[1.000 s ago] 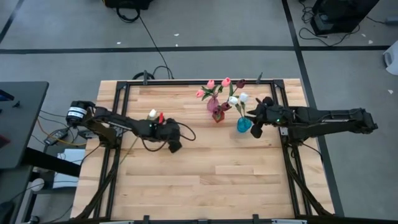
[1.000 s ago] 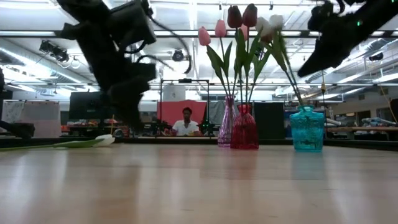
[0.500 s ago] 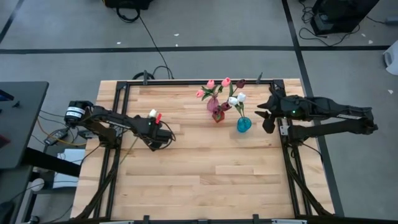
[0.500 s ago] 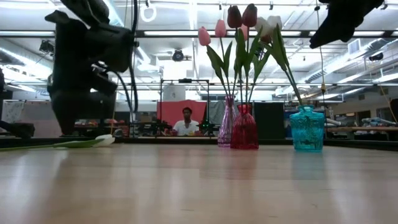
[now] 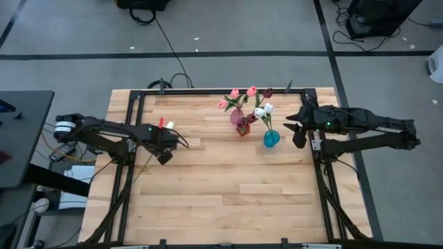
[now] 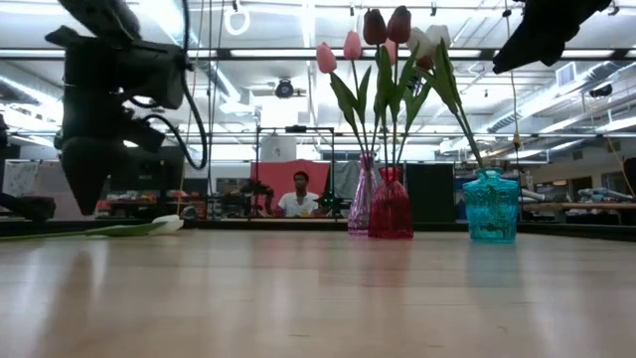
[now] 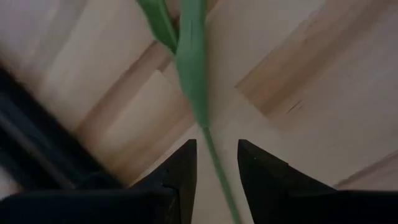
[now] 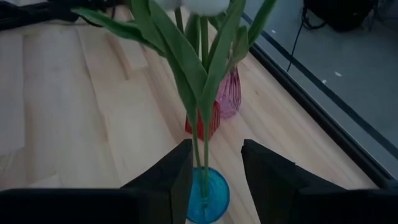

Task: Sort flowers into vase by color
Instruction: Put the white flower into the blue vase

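At the surface's back edge stand three vases in a close group: a pink one, a red one just beside it and a blue one nearest the right arm. Pink tulips stand in the pink vase, dark red tulips in the red, white tulips in the blue. One white tulip lies flat at the left. The left tool hovers over its stem, fingers apart, holding nothing. The right tool hangs open and empty beside the blue vase.
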{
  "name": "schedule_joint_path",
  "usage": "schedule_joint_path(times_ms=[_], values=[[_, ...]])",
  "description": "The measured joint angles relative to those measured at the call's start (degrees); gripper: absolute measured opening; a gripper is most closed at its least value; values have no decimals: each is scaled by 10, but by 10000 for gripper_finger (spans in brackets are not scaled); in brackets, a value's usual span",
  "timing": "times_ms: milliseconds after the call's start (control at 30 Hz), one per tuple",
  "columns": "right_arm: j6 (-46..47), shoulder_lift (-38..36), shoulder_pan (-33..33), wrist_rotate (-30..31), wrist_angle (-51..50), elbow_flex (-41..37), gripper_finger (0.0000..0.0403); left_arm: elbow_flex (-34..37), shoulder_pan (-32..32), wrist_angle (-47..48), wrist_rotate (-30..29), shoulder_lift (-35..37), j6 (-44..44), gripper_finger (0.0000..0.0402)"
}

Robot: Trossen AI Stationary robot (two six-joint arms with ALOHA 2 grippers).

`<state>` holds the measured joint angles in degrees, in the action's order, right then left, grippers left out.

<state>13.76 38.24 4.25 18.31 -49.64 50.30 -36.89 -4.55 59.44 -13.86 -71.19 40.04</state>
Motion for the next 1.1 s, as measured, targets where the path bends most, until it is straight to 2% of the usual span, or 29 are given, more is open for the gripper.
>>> schedule_joint_path(times_ms=[167,467,567,667,767,833,933,1000,1100], values=[[-4,0,-5,-4,15,0,151,58,-37,-42,24,63,3,121],[-4,-4,-22,-4,21,0,151,116,-49,-132,33,63,7,118],[-4,-3,-26,-4,23,0,151,120,-48,-144,36,60,-3,88],[-3,-4,-31,-4,25,0,151,115,-41,-152,38,60,-27,23],[-2,-4,-35,-5,25,0,151,92,-28,-171,32,59,-51,10],[-2,-4,-40,-21,25,0,151,60,-20,-207,30,61,-61,6],[1,-13,-50,-81,24,0,151,22,-1,-262,44,62,-97,4],[16,-26,-59,-104,25,0,151,-3,14,-359,72,63,-138,4],[26,-39,-75,-100,32,0,151,-7,33,-490,132,62,-210,4]])
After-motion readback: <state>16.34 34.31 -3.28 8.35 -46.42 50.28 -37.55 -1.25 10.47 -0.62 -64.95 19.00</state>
